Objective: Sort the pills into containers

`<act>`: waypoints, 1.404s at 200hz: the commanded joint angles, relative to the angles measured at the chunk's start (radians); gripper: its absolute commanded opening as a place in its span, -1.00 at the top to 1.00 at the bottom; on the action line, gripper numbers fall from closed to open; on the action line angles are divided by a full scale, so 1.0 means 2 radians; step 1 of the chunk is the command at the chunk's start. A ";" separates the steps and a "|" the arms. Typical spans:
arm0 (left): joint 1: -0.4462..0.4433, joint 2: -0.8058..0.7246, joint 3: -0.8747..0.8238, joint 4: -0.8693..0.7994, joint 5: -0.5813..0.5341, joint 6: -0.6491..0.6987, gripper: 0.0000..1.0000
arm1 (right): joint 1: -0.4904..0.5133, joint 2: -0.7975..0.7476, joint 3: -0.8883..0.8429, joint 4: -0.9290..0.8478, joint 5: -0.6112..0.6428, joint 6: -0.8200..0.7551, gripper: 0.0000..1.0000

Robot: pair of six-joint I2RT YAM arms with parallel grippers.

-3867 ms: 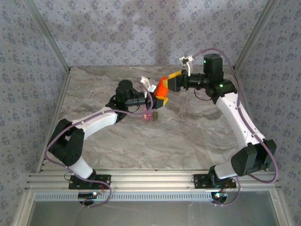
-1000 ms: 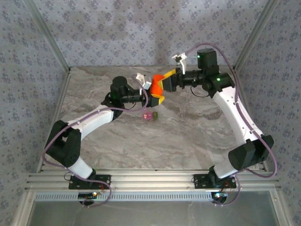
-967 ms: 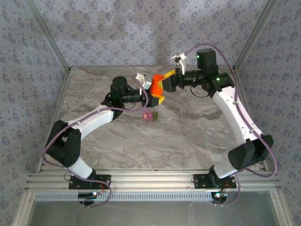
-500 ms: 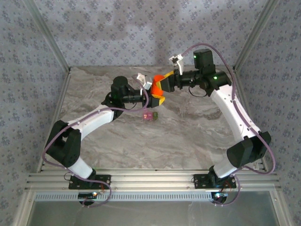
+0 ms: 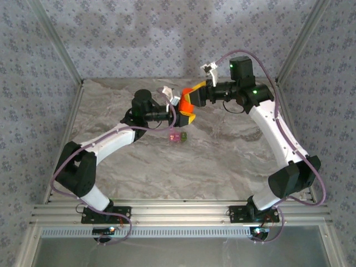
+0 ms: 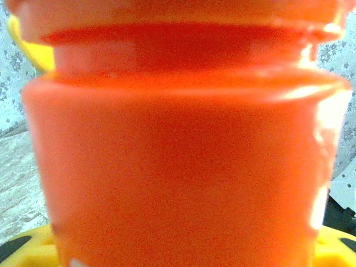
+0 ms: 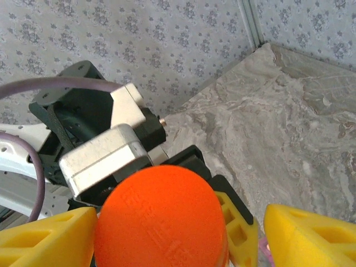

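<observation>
1. While the right gripper [image 7: 181,225] straddles the cap [image 7: 161,206], its yellow fingers [image 7: 311,233] stand apart. One sits against the cap's side, and there's a clear gap before the other.
2. The job in hand looks to me like getting that cap off. The fingers want to close evenly on the cap, centred, before any twist, because a lopsided pinch would likely slip.
3. The left gripper [image 5: 182,107] is clamped on the bottle [image 6: 178,167] below the cap, holding it up off the table [image 5: 233,161]. It should hold firm so the twist turns the cap and not the whole bottle.
4. I can't see any pills, but I'd guess they're inside. The mouth mustn't tip downward as the cap comes free.
5. The containers [image 5: 177,136], pink and green, sit about midway between the table's left and right edges, just nearer us than the raised bottle. Best not to knock them.
</observation>
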 commanded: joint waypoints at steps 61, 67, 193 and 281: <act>-0.006 0.014 0.023 0.012 0.012 -0.009 1.00 | -0.005 -0.019 -0.002 0.014 0.002 0.012 -0.46; -0.006 0.014 0.024 0.012 0.011 -0.009 1.00 | -0.005 -0.019 -0.002 0.014 0.004 0.011 -0.46; -0.005 0.012 0.025 0.013 0.009 -0.010 1.00 | -0.003 -0.016 -0.010 -0.006 0.021 0.000 -0.43; -0.006 0.009 0.025 0.016 -0.025 -0.010 1.00 | 0.006 -0.022 -0.028 -0.005 0.050 0.008 -0.01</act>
